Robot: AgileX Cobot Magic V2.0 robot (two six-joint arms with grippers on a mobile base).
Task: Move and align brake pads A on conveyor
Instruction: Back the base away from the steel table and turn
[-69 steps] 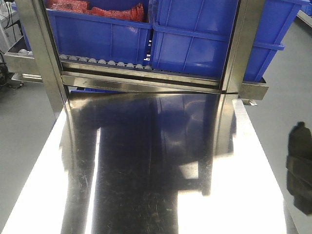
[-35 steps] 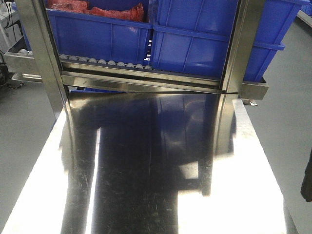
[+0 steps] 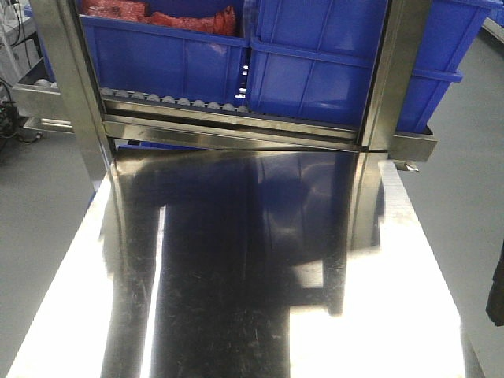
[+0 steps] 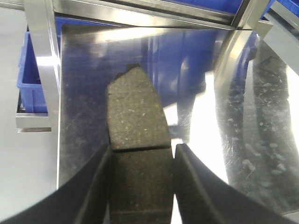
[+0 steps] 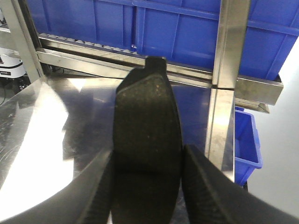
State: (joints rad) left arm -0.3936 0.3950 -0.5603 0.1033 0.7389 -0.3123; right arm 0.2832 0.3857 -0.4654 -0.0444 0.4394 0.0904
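Observation:
In the left wrist view a dark-grey brake pad (image 4: 135, 112) with a groove across its face sticks out forward over the shiny steel table (image 4: 261, 116). My left gripper (image 4: 142, 148) is shut on its near half. In the right wrist view a second brake pad (image 5: 147, 107), darker and seen in shadow, stands between the fingers of my right gripper (image 5: 148, 150), which is shut on it. The conveyor is behind the table. In the front view only a dark sliver of the second pad sits at the right edge.
The reflective steel table (image 3: 236, 299) fills the front view. Behind it stand two steel uprights (image 3: 67, 79) (image 3: 386, 79), a roller rail (image 3: 173, 101) and blue bins (image 3: 315, 63), one holding red items (image 3: 181, 20). A lower blue bin (image 5: 245, 144) sits beside the table.
The dark brake pad at the right of the front view has slid rightward, almost out of frame. The scene has shifted slightly in the front view.

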